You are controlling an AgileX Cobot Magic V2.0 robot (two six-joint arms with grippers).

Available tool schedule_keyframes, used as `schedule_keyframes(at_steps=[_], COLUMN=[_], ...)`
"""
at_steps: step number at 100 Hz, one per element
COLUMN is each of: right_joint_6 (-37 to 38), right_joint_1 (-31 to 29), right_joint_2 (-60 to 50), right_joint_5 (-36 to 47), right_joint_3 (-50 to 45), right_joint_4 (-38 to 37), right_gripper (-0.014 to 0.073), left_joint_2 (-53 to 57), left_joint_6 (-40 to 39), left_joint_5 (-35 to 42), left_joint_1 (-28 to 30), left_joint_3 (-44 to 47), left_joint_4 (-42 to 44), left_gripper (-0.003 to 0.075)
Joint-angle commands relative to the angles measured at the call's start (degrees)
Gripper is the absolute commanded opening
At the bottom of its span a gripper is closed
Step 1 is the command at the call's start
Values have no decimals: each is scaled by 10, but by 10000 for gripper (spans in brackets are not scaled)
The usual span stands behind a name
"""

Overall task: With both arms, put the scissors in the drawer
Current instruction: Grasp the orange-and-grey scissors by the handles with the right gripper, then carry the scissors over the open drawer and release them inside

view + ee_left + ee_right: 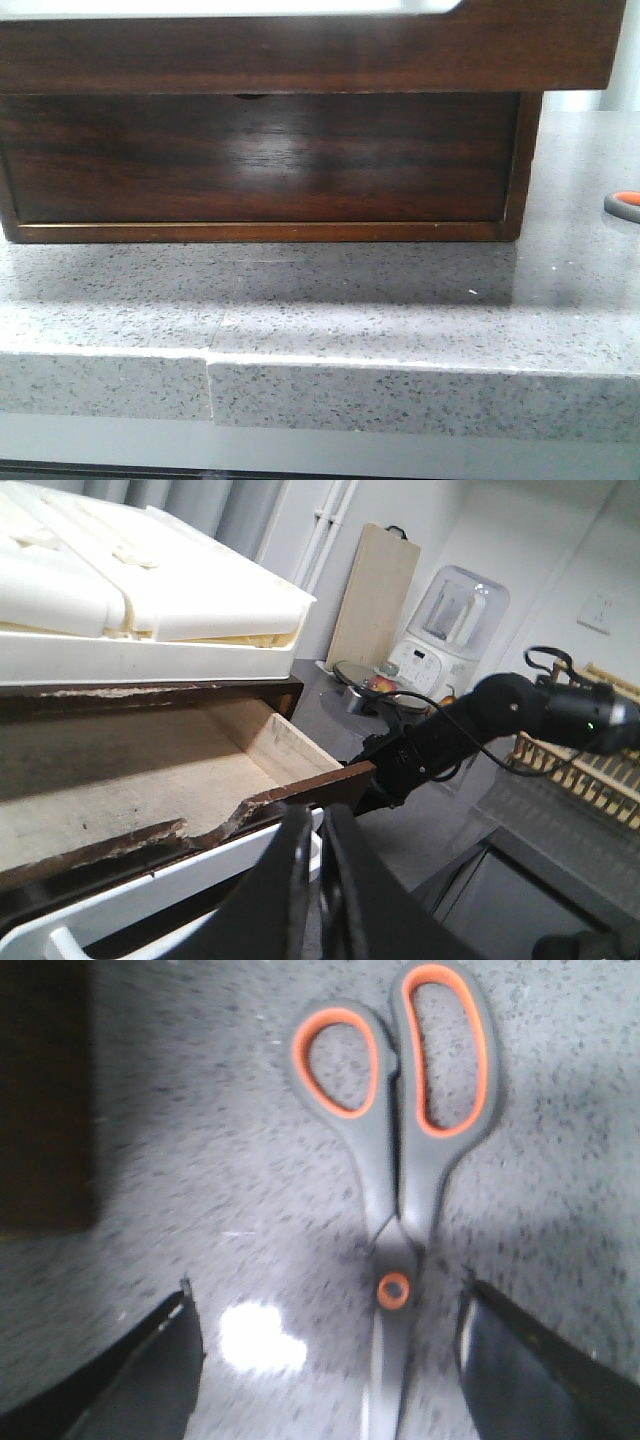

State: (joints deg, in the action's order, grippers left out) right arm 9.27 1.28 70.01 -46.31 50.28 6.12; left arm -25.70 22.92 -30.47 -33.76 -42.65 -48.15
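The scissors (400,1180) lie flat on the grey speckled counter, grey handles lined in orange; one loop shows at the right edge of the front view (623,205). My right gripper (328,1300) is open just above them, one finger on each side of the blades near the orange pivot, not touching. The drawer (300,50) is pulled out and its pale wooden inside is empty (120,780). My left gripper (318,870) is at the drawer's front edge, fingers closed on a white piece that runs along that front.
The wooden cabinet (260,160) stands on the counter under the open drawer. A white tray (150,590) sits on top of it. My right arm (500,710) reaches down past the drawer's corner. The counter's front edge (320,360) is near.
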Motion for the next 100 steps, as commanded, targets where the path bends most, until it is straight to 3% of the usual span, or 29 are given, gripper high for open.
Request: schedule_keyframes(at_steps=[1,26,54,64,82,100], right_joint_6=[1,1,1,1,1,1], right_joint_1=[-3,-3,-3,-3,-3,-3], right_joint_2=[26,93,118,126,128,96], right_joint_5=[18,18,26,17,4,-4], right_joint_3=[30,41,41,41,41,41], right_joint_4=[-20,-51,-84,-84,-87,-101], right_gripper=[466,466,454,334,-65,-69], left_joint_2=[-3,-3,-3,-3,-3,-3], left_joint_6=[2,2,1,1,-2,-4], left_joint_5=[-5,-57,-56,-56,-56,-57], left_joint_1=[-4,-4,-4,-4,-4,-4], left_joint_3=[-38,-70,-70,-70,-70,-70], left_joint_4=[34,169,214,223,223,223], left_gripper=[-20,-20,-20,-20,-20,-20])
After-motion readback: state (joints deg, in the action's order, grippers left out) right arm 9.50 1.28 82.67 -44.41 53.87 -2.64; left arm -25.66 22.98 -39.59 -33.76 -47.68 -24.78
